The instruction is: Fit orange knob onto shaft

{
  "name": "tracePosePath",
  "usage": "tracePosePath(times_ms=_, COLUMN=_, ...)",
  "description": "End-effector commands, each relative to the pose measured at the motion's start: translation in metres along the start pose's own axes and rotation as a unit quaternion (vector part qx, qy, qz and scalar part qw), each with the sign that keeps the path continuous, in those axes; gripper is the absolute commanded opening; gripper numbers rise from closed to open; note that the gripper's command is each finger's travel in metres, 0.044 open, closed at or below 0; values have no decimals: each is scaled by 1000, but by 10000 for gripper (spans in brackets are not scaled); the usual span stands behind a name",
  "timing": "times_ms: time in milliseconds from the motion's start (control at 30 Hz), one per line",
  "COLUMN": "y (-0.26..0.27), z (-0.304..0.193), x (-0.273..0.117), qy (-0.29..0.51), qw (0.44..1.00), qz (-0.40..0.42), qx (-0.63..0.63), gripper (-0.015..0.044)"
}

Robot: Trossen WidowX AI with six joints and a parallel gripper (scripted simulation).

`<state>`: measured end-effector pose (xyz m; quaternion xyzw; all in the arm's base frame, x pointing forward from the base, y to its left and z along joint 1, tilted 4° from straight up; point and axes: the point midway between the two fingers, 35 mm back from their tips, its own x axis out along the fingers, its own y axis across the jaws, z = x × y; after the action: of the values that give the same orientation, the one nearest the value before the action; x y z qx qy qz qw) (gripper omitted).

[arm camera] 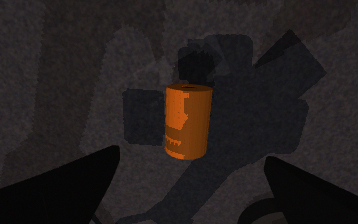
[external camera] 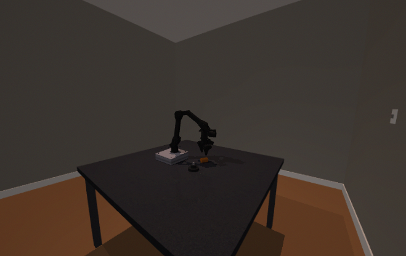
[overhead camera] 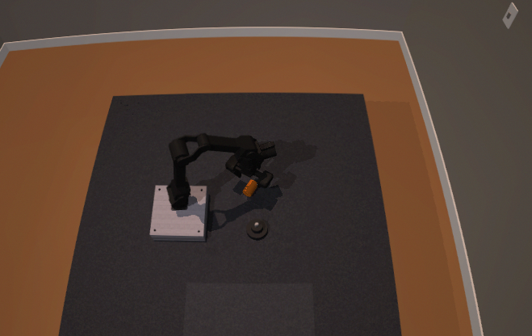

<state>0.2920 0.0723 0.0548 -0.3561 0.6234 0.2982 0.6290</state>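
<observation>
The pale base block [overhead camera: 159, 212] [external camera: 171, 159] is sitting at the left of the dark table [overhead camera: 234, 266] [external camera: 185, 197], carrying the black arm [overhead camera: 222, 144] [external camera: 177, 128], which is reaching rightward. Right of the block, the orange knob [overhead camera: 249, 188] [external camera: 204, 160] [arm camera: 187, 122] is lying on its side, and the claw [overhead camera: 269, 165] [external camera: 205, 152] [arm camera: 191, 157] is hovering above it with its fingers standing wide apart, gripping nothing. In the wrist view a small dark opening is showing at one end of the knob; its flat side is too small to make out.

The knob is looking light and rigid, probably smooth plastic, so it is likely to roll or slip if one finger is touching first. Its long curved sides, around mid-length, are offering the best hold, though it is going to need turning upright afterwards.

Nearer than the knob and slightly to its right, the round pedestal [overhead camera: 263, 234] [external camera: 193, 169] is standing with its silver shaft [overhead camera: 257, 224] [external camera: 193, 163] pointing up, bare. The table's matt, speckled top is catching the arm's shadows. Beyond it an orange-brown floor is spreading towards plain, dim grey walls, and at the far right a pale wall plate [overhead camera: 513, 10] [external camera: 395, 114] is showing.
</observation>
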Motion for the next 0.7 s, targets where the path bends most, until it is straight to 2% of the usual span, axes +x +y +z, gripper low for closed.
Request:
tracePosePath(times_ms=0, y=2, z=3, x=17, qy=-2, qw=1000, qz=3, qx=-6, gripper=440)
tracePosePath(times_ms=667, y=1, z=4, x=46, qy=-2, qw=1000, qz=3, qx=-6, gripper=440)
